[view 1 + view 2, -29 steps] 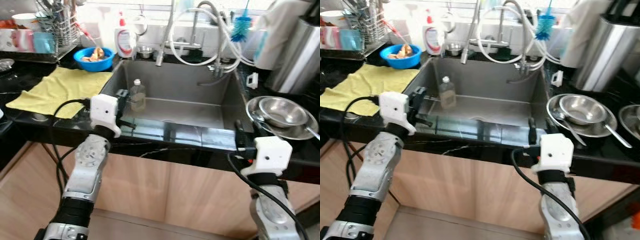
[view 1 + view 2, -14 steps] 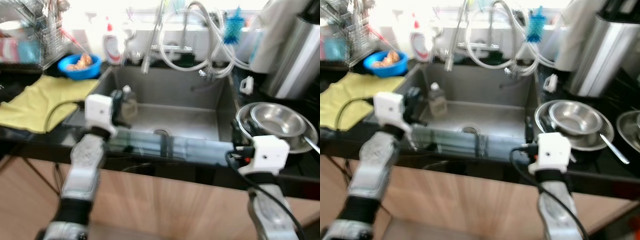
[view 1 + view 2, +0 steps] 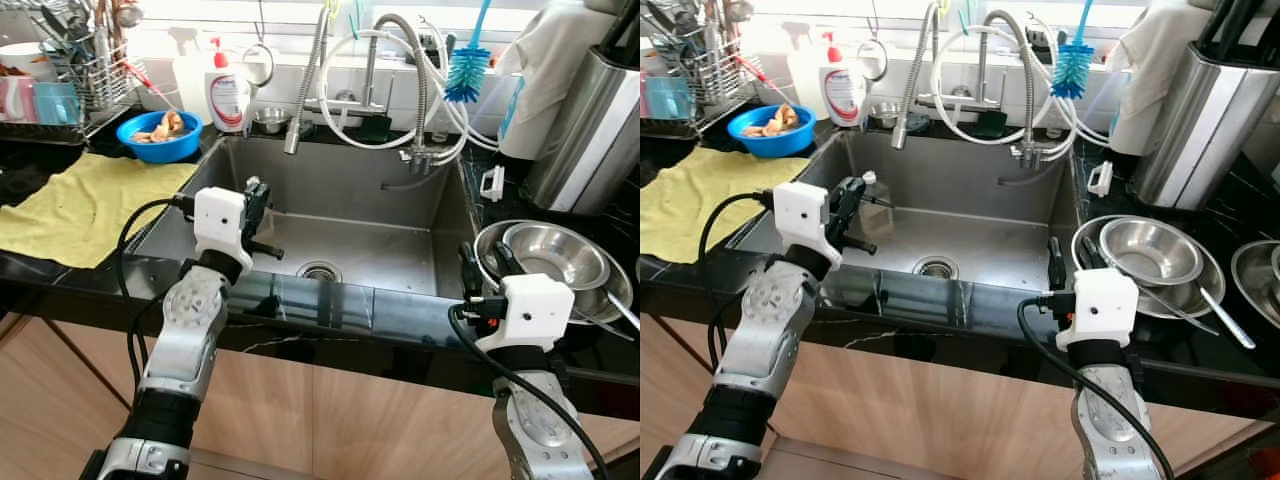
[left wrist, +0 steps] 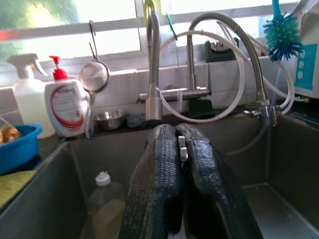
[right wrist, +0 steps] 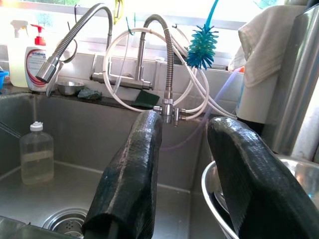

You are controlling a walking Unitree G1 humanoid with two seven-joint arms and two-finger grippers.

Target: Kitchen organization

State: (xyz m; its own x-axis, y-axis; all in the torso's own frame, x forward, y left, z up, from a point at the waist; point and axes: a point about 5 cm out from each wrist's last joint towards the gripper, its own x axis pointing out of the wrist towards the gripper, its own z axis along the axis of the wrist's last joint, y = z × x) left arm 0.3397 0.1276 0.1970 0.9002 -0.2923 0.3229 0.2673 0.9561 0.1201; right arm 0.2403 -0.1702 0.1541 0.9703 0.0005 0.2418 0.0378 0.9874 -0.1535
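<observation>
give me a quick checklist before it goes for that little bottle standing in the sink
1. Bottle upright in the sink: ok. The clear bottle stands on the basin floor near the sink's left wall, cap on.
2. Left end effector ready to grasp: not ok. Its fingers are pressed together and must open first.
3. Right end effector free: ok. Open, holding nothing, at the sink's front right by the steel bowls.
4. Path clear: cannot tell. The left end effector hides most of the bottle from the head camera.
5. Pull-down faucet head out of the way: ok, it hangs behind and above the bottle.
6. Drain area: ok, bare.
</observation>
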